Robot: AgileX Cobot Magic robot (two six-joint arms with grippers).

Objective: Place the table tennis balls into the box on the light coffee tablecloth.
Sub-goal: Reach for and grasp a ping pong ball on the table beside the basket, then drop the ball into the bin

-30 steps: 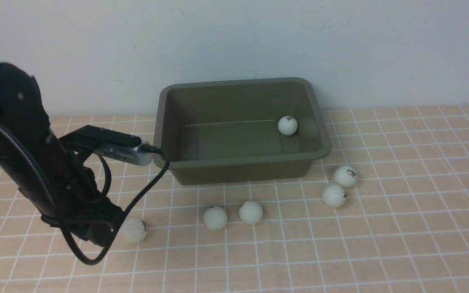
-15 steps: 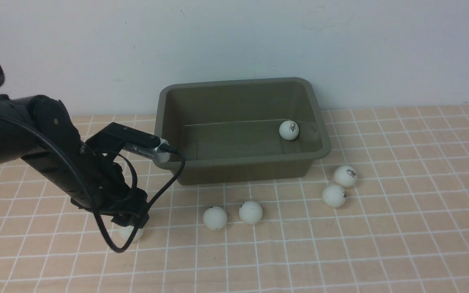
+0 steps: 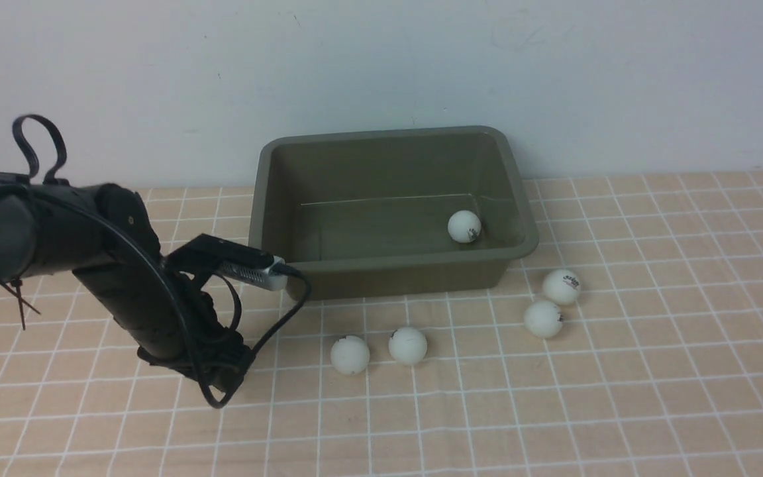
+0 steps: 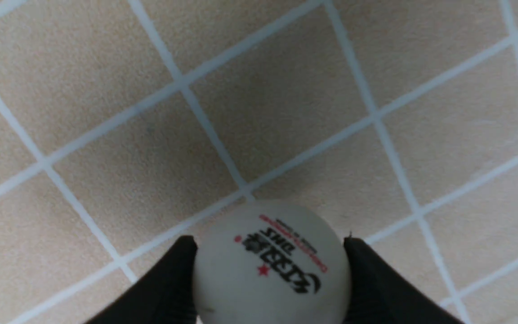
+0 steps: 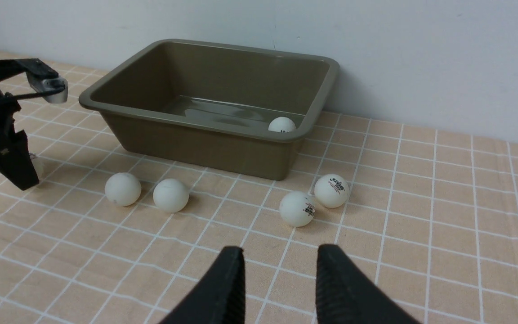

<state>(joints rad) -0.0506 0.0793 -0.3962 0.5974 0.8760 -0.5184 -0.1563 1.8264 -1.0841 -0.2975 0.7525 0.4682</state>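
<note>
In the left wrist view a white table tennis ball [image 4: 270, 270] with a printed logo sits between the two black fingers of my left gripper [image 4: 269, 240], which touch it on both sides, low over the light coffee tablecloth [image 4: 106, 157]. In the front view the left gripper [image 3: 222, 376] hides that ball. One ball [image 3: 464, 226] lies inside the olive-green box [image 3: 388, 265]. Two balls [image 3: 350, 354] [image 3: 408, 345] lie in front of the box, and two more [image 3: 544, 318] [image 3: 561, 286] at its right front corner. My right gripper [image 5: 280, 252] is open and empty, above the cloth short of those balls.
A plain white wall [image 3: 381, 66] rises right behind the box. The left arm's cable [image 3: 275, 324] loops down beside the box's left front corner. The gridded tablecloth [image 3: 653, 371] stretches to the right of the balls.
The left arm swung right and came down over the leftmost ball, which is now hidden in the front view. The ball inside the box rolled a little toward the front wall.
</note>
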